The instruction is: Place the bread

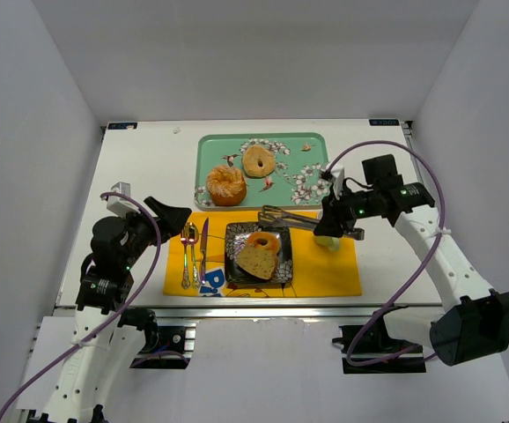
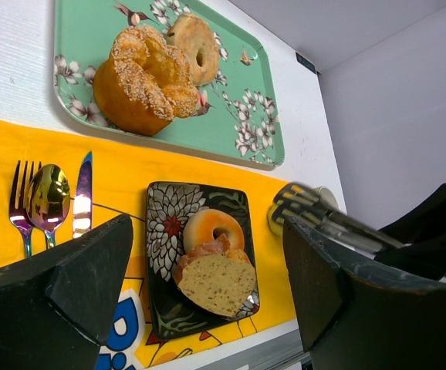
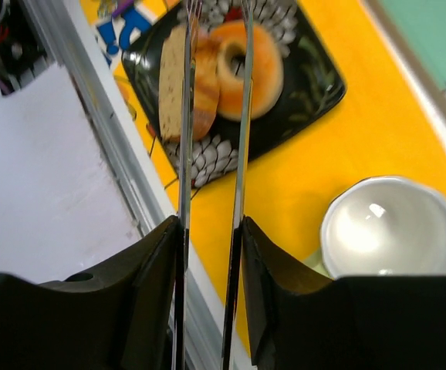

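Note:
The small orange-brown ring [image 1: 264, 240] and the tan wedge slice [image 1: 256, 263] lie together on a black floral plate [image 1: 283, 269] on the yellow placemat. The slice leans against the ring. My right gripper [image 1: 332, 217] is shut on metal tongs [image 1: 288, 216], whose tips reach the plate's far edge. In the right wrist view the gripper [image 3: 211, 223] holds the tongs [image 3: 242, 139] with their arms apart and empty above the ring [image 3: 258, 62] and slice [image 3: 175, 85]. My left gripper [image 1: 172, 214] is open and empty, left of the cutlery; its view shows the ring [image 2: 207, 226] and slice [image 2: 219, 284].
A green floral tray [image 1: 298, 145] at the back holds a ridged golden bun [image 1: 226, 185] and a paler bagel [image 1: 259, 161]. A fork, spoon and knife [image 1: 203, 251] lie on the placemat [image 1: 325, 269] left of the plate. A yellow mug [image 3: 393, 227] sits under my right gripper.

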You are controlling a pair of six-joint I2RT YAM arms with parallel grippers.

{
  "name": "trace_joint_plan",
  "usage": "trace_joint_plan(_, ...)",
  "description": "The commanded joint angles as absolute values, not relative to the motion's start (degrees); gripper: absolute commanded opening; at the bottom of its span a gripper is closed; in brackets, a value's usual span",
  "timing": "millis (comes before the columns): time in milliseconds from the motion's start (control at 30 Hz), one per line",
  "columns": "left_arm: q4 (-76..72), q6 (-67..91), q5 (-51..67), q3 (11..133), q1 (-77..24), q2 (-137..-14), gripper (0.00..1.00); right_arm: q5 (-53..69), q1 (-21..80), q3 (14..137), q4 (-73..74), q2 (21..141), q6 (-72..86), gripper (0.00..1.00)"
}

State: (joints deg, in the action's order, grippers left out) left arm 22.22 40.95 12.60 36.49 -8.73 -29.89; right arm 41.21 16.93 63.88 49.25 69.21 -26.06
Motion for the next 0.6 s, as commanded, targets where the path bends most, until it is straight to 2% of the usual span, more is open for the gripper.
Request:
trace_joint_plan(0, 21.4, 40.4, 12.7, 38.3, -8.4, -30.1, 0.88, 43.5, 15.6, 68.4, 43.1, 69.6, -20.0, 0.41)
trace_joint_plan(267, 21.8, 40.2, 12.7, 38.2, -8.4, -29.5, 0.88, 44.9, 5.7, 73.9, 37.5, 75.8, -13.5, 0.36)
trace_joint_plan(567, 21.5, 40.2, 12.7, 37.9, -8.4, -29.4, 0.88, 41.7, -1.6, 76.6, 32.1, 82.4, -8.1, 0.36)
